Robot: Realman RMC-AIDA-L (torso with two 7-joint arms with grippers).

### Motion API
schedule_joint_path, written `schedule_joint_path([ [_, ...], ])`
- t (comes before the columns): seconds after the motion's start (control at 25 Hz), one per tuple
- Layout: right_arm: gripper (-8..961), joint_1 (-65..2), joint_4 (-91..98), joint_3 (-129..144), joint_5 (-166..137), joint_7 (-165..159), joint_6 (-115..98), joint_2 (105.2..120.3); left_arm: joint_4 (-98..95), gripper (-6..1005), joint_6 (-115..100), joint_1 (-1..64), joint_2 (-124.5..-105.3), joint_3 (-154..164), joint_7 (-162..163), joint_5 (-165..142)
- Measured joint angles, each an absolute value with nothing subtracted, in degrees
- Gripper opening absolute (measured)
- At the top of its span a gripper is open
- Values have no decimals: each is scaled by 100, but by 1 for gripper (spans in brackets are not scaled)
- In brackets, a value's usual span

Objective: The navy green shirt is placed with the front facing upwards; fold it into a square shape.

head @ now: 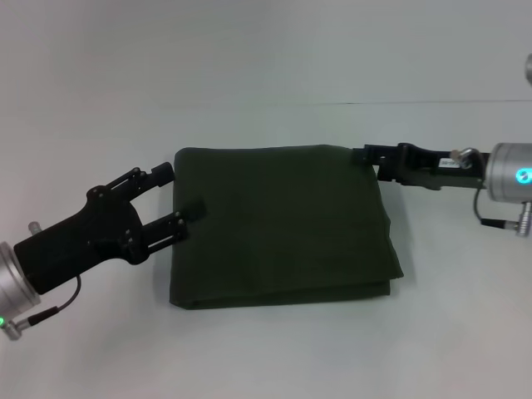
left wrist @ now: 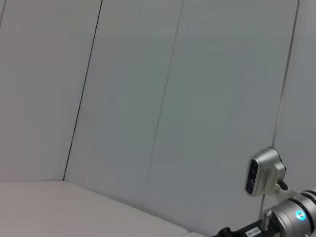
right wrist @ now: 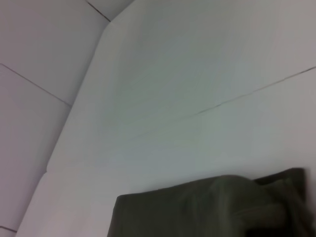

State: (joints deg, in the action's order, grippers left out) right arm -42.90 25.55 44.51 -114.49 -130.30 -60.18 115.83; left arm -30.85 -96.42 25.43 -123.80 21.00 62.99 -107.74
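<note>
The navy green shirt (head: 283,224) lies on the white table (head: 274,357), folded into a thick, roughly square stack with plain green fabric on top; no lettering shows. My left gripper (head: 181,190) is open at the stack's left edge, one finger reaching over the cloth and the other just outside the far left corner. My right gripper (head: 361,154) sits at the stack's far right corner, touching or nearly touching the fabric. In the right wrist view a folded edge of the shirt (right wrist: 197,210) shows on the table. The left wrist view shows no shirt.
White wall panels stand behind the table, with a seam line along the back (head: 399,103). Bare table surrounds the stack on all sides. The right arm's silver wrist (left wrist: 291,217) shows in the left wrist view.
</note>
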Motion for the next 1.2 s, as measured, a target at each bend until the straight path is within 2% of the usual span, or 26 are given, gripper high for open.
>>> schedule_joint_path([
  [0.44, 811, -4667, 2222, 4408, -11161, -12756, -4750, 11989, -3094, 791, -9416, 2574, -12372, 2086, 6279, -10774],
  [0.88, 808, -4588, 2089, 4396, -10057, -11955, -4458, 11928, -3085, 790, -9236, 2612, -12380, 2100, 6274, -10775],
  [1.2, 806, -4239, 2401, 4423, -10040, -11872, -4649, 11778, -2992, 790, -9121, 2610, -12384, 2100, 6259, -10775],
])
